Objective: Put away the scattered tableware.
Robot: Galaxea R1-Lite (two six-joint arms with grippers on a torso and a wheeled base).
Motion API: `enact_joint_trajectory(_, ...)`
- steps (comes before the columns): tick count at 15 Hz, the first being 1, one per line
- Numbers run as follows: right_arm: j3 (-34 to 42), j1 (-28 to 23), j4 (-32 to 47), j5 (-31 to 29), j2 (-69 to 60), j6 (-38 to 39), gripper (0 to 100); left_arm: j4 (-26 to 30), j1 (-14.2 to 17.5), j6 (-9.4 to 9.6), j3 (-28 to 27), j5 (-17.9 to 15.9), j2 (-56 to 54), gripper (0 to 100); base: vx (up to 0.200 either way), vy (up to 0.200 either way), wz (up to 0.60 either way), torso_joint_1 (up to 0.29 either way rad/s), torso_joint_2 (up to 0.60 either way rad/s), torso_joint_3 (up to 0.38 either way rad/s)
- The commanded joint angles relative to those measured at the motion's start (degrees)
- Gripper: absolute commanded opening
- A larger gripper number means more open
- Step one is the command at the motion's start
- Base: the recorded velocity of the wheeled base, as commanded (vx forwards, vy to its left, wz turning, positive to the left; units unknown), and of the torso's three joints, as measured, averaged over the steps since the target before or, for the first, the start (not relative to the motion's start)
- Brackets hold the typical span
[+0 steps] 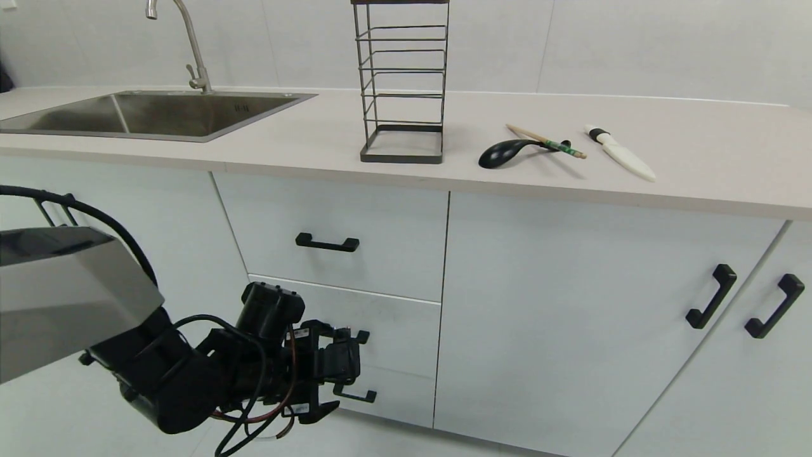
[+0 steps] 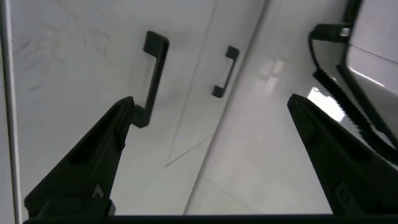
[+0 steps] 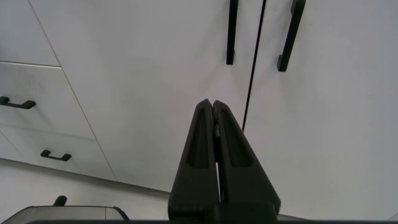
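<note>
A glossy black spoon (image 1: pixel 507 152) is lying on the pale surface (image 1: pixel 285 136), its bowl pointing left. Pale wooden chopsticks with green-patterned ends (image 1: pixel 547 141) are crossing its handle, touching it. Just to the right, apart from them, a white knife with a black band (image 1: pixel 620 153) is lying flat at an angle.

The rack (image 1: pixel 401 82) stands tall on the counter (image 1: pixel 285 136). At its 9 o'clock, bare counter runs to the sink (image 1: pixel 152 114), whose faucet (image 1: pixel 190 44) rises at the basin's 12 o'clock. At the rack's 3 o'clock, the spoon (image 1: pixel 507 152), chopsticks (image 1: pixel 545 141) and knife (image 1: pixel 620 152) lie close together, the chopsticks touching the spoon's handle. Bare counter continues at the knife's 3 o'clock.
</note>
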Motion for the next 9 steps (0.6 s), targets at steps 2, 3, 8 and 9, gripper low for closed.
enact_joint_trajectory(2,0.0,0.0,0.0,0.0,0.1,0.0,0,-6.0,0.8,-0.12,-0.3,1.6,7.4,100,0.0,0.0,0.0,0.0,0.0,0.0)
enact_joint_trajectory(3,0.0,0.0,0.0,0.0,0.1,0.0,0,-8.2,1.3,-0.12,-0.4,1.9,8.8,100,0.0,0.0,0.0,0.0,0.0,0.0)
enact_joint_trajectory(8,0.0,0.0,0.0,0.0,0.1,0.0,0,-9.0,1.3,0.06,-5.6,1.6,12.9,100,0.0,0.0,0.0,0.0,0.0,0.0)
enact_joint_trajectory(9,0.0,0.0,0.0,0.0,0.1,0.0,0,-9.1,1.2,0.23,-6.1,1.6,13.4,100,0.0,0.0,0.0,0.0,0.0,0.0)
